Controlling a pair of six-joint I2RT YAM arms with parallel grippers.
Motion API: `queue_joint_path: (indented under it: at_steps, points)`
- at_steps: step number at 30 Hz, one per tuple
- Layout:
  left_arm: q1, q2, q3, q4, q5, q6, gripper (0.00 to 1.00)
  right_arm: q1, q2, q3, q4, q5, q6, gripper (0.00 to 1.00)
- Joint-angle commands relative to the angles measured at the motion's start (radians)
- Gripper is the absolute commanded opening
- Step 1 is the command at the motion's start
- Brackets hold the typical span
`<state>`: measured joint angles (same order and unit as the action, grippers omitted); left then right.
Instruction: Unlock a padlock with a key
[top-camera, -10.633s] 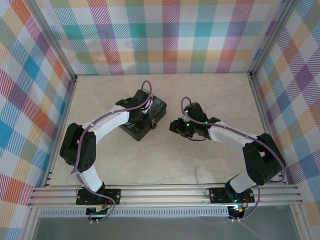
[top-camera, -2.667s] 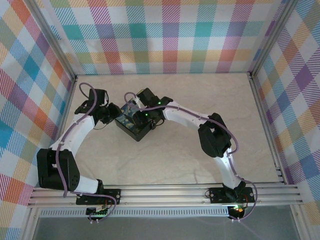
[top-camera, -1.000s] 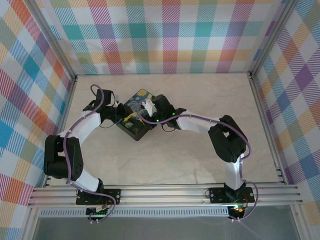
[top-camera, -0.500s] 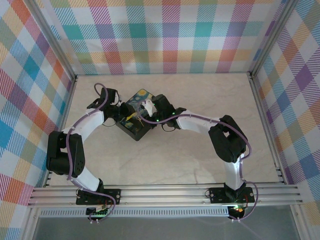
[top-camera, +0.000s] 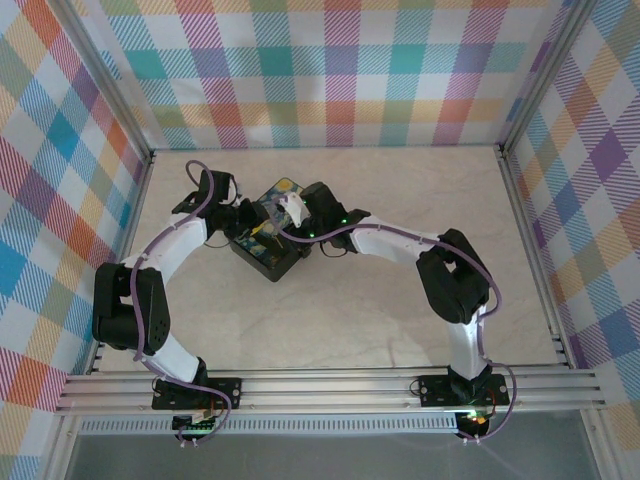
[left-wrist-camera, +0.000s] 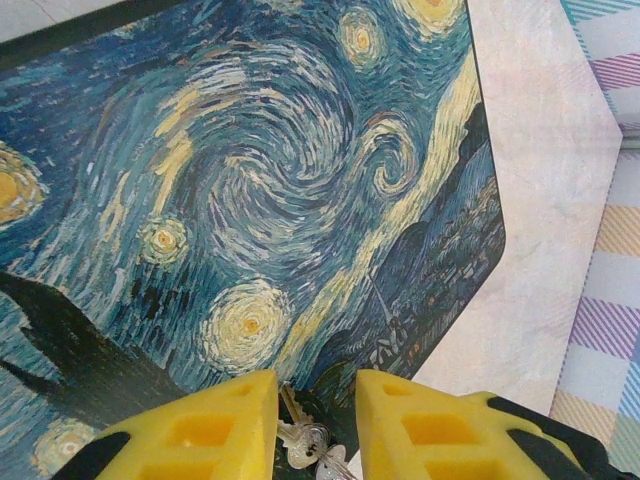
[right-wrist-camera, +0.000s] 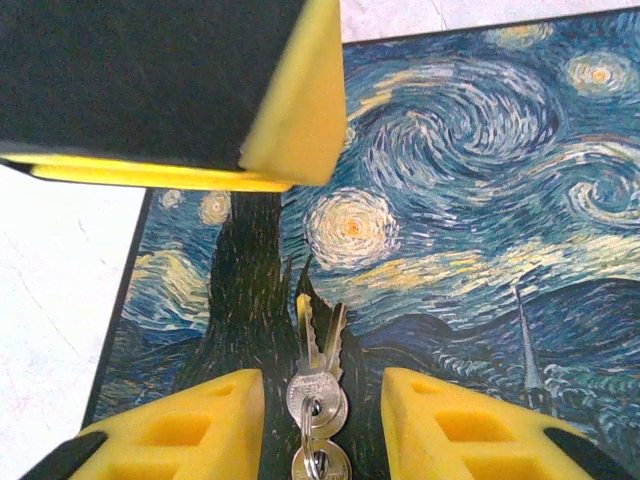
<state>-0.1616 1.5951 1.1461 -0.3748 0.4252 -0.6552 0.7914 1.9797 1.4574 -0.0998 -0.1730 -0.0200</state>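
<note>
The key (right-wrist-camera: 318, 345) is one of a small bunch of silvery keys on a ring, lying flat on the starry-night lid (right-wrist-camera: 480, 200) of the black box (top-camera: 283, 188). My right gripper (right-wrist-camera: 322, 385) is open, its yellow fingers straddling the bunch without touching it. In the left wrist view the same key (left-wrist-camera: 297, 440) lies between the yellow fingers of my left gripper (left-wrist-camera: 315, 385), close to the left one, with a clear gap on the other side. A finger (right-wrist-camera: 290, 100) of the left gripper hangs over the lid's corner. The padlock is hidden.
The box stands at the back left of the pale marble table (top-camera: 380, 320), with both arms meeting over it. Aluminium rails and checked walls (top-camera: 330, 70) close in the table. Bare tabletop (left-wrist-camera: 540, 200) lies beside the lid's edge.
My right gripper is still part open, and the keys lie loose on the lid. The left wrist has shifted slightly farther back over the box.
</note>
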Motion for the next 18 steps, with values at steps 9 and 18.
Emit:
queue_joint_path:
  at_steps: [9,18]
  points:
    - [0.014,0.0,0.018,-0.028,-0.019,0.013,0.27,0.042,0.092,0.047,-0.029,0.059,-0.049,0.26]
    - [0.029,-0.008,-0.008,-0.02,-0.013,0.014,0.27,0.043,0.077,0.008,0.011,0.08,-0.037,0.1]
